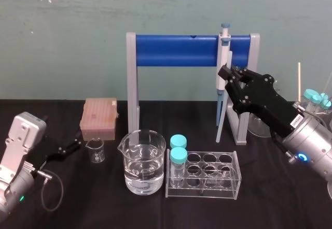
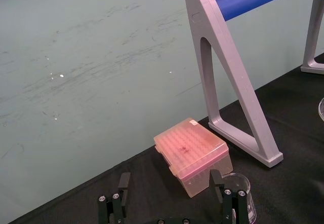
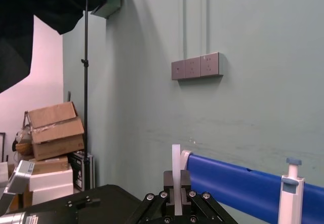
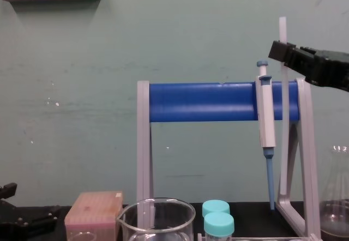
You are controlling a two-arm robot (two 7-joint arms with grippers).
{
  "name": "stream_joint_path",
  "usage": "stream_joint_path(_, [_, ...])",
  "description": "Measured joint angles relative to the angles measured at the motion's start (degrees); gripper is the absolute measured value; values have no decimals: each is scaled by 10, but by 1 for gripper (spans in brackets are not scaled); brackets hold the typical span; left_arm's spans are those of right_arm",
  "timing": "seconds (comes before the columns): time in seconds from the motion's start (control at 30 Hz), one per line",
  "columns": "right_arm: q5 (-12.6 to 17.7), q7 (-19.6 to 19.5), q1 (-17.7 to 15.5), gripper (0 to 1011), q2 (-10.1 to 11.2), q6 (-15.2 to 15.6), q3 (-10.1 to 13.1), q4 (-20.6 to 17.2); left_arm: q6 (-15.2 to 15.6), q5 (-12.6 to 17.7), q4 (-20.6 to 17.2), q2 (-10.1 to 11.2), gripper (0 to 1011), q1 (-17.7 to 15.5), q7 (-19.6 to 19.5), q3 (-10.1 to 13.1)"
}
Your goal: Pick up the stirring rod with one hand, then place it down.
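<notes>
A teal wall backs a black table (image 1: 270, 192). Low in the centre of the head view, a large glass beaker (image 1: 144, 169) is partly filled with clear liquid. The small beaker (image 1: 95, 149) to its left looks empty, and the clear tube rack (image 1: 207, 180) to its right holds two teal-capped tubes (image 1: 178, 148). At upper right, the right gripper (image 1: 226, 74) pinches the stirring rod (image 4: 282, 28) beside the hanging pipette (image 4: 266, 121). The chest view shows the rod upright, its long axis vertical and its top poking above the fingers. At lower left of the head view the left gripper (image 2: 172, 198) rests, and the left wrist view shows its fingers spread.
</notes>
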Motion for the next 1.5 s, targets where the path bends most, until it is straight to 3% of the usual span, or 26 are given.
stream_joint_path(0.27, [9,19,2,68,2,-4,-7,14,0,0,0,0,1000,0,0,0])
stream_joint_path(0.6, [4,49,12,68,-9,-35,-27,82,0,0,0,0,1000,0,0,0])
stream_joint_path(1.17, [5,58,21,68,-18,-26,-43,126,0,0,0,0,1000,0,0,0])
stream_joint_path(1.5, [-11,60,27,68,-22,-31,-53,155,0,0,0,0,1000,0,0,0])
